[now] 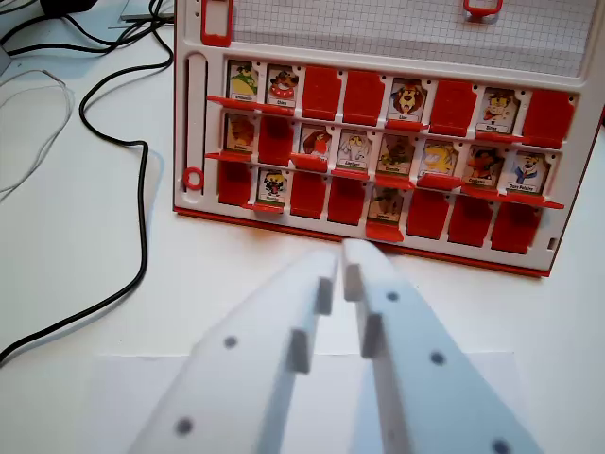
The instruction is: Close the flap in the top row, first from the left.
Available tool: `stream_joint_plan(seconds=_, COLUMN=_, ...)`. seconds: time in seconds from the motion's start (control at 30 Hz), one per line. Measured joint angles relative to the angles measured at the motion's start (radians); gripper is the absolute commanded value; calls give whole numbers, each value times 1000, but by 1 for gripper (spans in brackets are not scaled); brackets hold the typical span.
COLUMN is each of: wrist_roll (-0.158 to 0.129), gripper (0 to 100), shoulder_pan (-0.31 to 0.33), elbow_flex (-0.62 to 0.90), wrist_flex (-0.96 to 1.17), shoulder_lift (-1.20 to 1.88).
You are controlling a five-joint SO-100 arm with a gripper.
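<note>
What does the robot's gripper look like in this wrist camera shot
The gripper is all white plastic: two broad, flat-faced fingers tapering toward the tips. Their inner edges are stepped with notches, and small dark round screw holes dot the upper faces. No cables or markings show on it.

My white gripper [342, 260] low over the white table [85, 284], tips nearly touching, red flap-board game [378, 142] beyond, top-left flap [243, 81] open, black cable [142, 189] near table's left edge.

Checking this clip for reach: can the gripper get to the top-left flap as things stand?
Probably yes. The gripper sits before the board, nothing lies between it and the flap.
</note>
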Motion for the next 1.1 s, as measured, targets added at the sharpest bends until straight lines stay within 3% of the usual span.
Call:
stream_joint_plan(seconds=0.47, wrist_roll=11, gripper=0, shoulder_pan=-92, elbow_flex=-183, wrist_flex=-66, shoulder_lift=-301)
stream_joint_plan(seconds=0.7, wrist_roll=83, gripper=0, shoulder_pan=-187, elbow_flex=-295, wrist_flex=-129, shoulder_lift=-509)
stream_joint_plan(seconds=1.1, wrist_roll=190, gripper=0, shoulder_pan=-296, elbow_flex=-256, wrist_flex=-385, shoulder_lift=-785)
